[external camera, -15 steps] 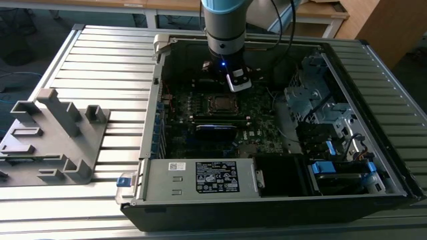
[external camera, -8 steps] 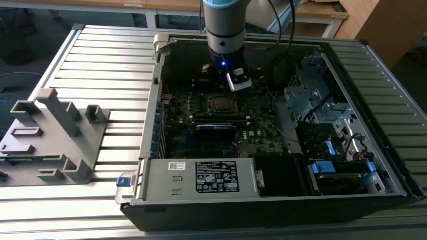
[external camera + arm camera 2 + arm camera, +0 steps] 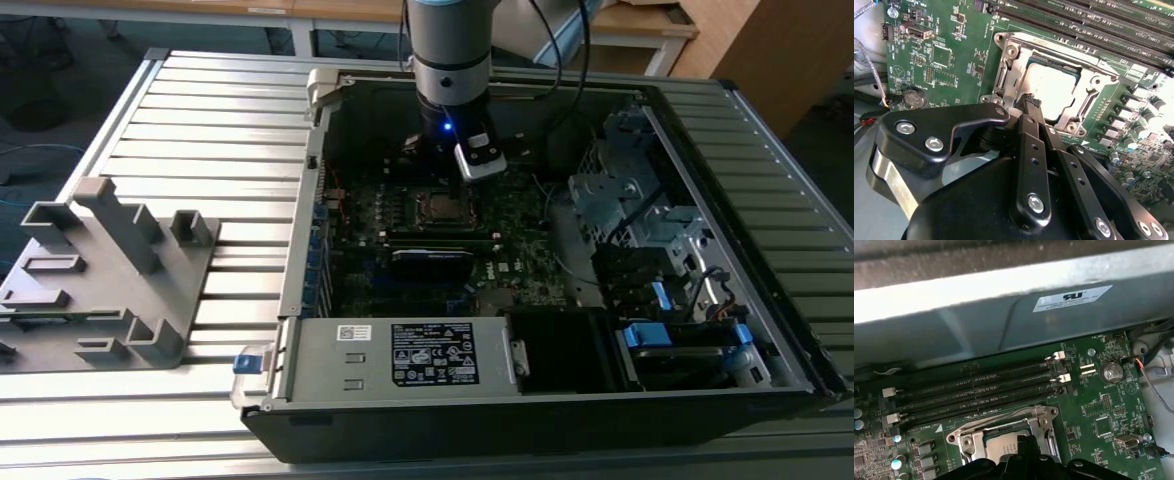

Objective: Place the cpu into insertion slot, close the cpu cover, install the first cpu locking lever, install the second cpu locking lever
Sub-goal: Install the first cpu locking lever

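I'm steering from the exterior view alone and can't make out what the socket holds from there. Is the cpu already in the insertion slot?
Observer: Yes. In the second wrist view the cpu lies in the insertion slot, grey top up.
Operator: And the cpu cover?
Observer: The cpu cover lies flat over the chip, and the grey top shows through its window.
Operator: Where exactly is the end effector?
Observer: The end effector is low at the cover's edge, beside the window. I cannot tell whether it touches the cover.
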{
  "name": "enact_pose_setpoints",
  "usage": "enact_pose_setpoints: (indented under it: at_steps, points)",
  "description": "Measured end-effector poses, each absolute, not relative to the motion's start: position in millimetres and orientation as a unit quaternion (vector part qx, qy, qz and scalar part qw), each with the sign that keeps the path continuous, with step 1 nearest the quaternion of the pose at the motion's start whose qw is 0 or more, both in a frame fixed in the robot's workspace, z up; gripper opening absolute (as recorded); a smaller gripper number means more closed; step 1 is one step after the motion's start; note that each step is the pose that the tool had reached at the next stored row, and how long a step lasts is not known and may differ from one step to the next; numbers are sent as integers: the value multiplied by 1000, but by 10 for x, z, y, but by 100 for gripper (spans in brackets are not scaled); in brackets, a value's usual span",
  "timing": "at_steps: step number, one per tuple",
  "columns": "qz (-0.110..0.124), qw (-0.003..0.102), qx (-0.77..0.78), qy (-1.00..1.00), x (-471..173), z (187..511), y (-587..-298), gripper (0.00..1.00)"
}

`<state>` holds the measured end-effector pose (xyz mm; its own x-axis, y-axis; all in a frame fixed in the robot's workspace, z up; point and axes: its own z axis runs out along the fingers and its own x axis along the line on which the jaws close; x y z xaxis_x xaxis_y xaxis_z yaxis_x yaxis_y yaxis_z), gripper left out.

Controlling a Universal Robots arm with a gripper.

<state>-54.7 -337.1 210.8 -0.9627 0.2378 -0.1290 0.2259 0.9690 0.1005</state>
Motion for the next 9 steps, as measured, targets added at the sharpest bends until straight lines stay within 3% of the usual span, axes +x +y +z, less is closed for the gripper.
enact_pose_setpoints:
  at_steps: [3,7,9]
  points:
    - [42,69,117,990,-547,2107,-3371,11]
    - [39,39,118,991,-542,2099,-3371,11]
    - [39,38,118,991,-542,2099,-3371,11]
